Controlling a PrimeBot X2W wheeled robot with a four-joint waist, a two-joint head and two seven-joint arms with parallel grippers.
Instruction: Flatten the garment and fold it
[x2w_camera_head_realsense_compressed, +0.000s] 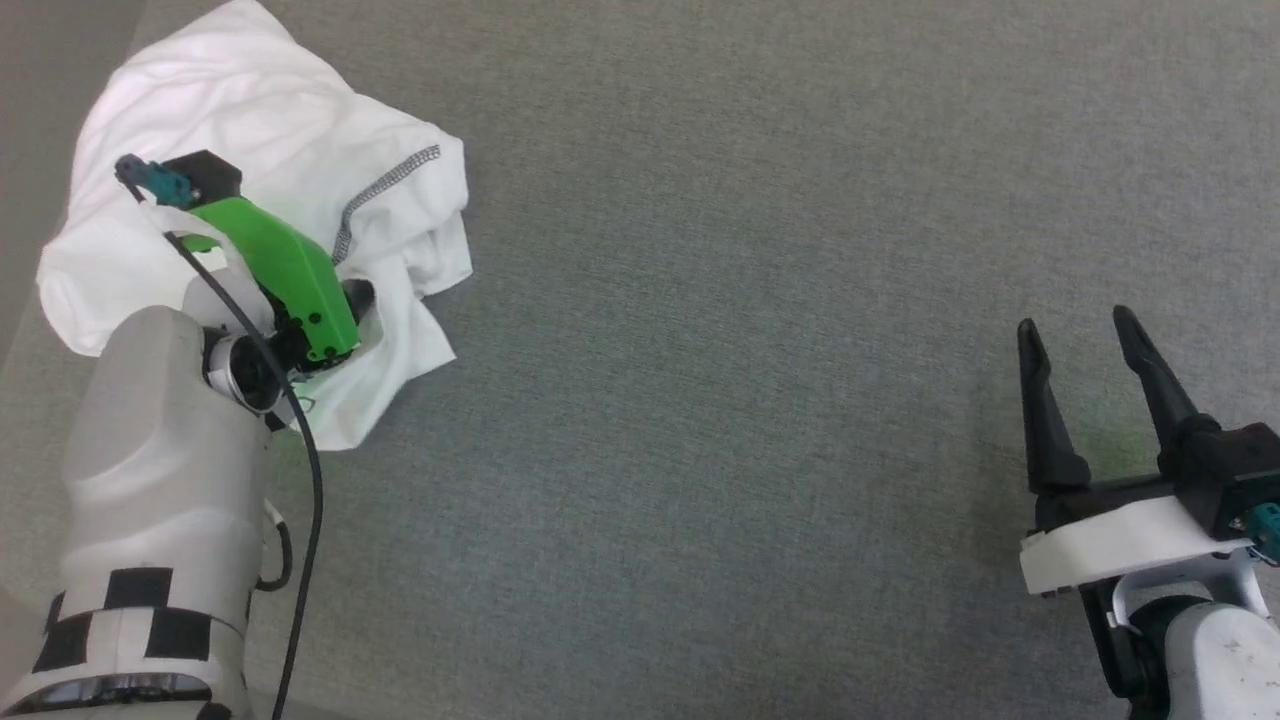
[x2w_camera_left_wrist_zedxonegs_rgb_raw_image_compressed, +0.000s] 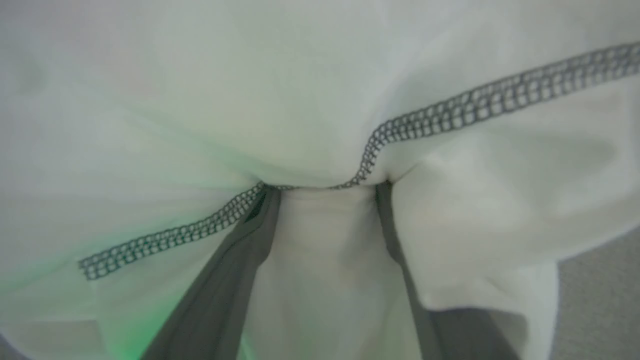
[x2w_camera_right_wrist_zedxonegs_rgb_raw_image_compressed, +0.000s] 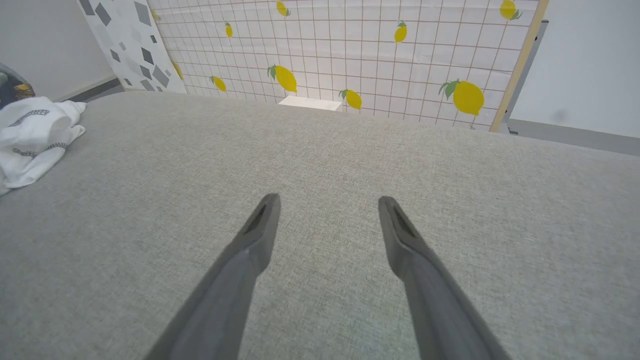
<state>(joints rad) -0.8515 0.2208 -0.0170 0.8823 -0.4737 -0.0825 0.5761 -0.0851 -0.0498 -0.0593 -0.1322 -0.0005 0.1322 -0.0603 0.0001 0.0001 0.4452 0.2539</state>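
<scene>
at the far left, the garment (x2w_camera_head_realsense_compressed: 250, 100), a crumpled white shirt with dark zigzag stitching, is lying bunched up on the grey fabric surface (x2w_camera_head_realsense_compressed: 700, 400). my left gripper (x2w_camera_left_wrist_zedxonegs_rgb_raw_image_compressed: 325, 189) is pushing down into it, its two fingers standing wide apart, with a seam and a fold of cloth sitting loosely between them. well apart, at the lower right, my right gripper (x2w_camera_head_realsense_compressed: 1075, 325) is hovering over the bare surface, fingers spread wide, holding nothing.
</scene>
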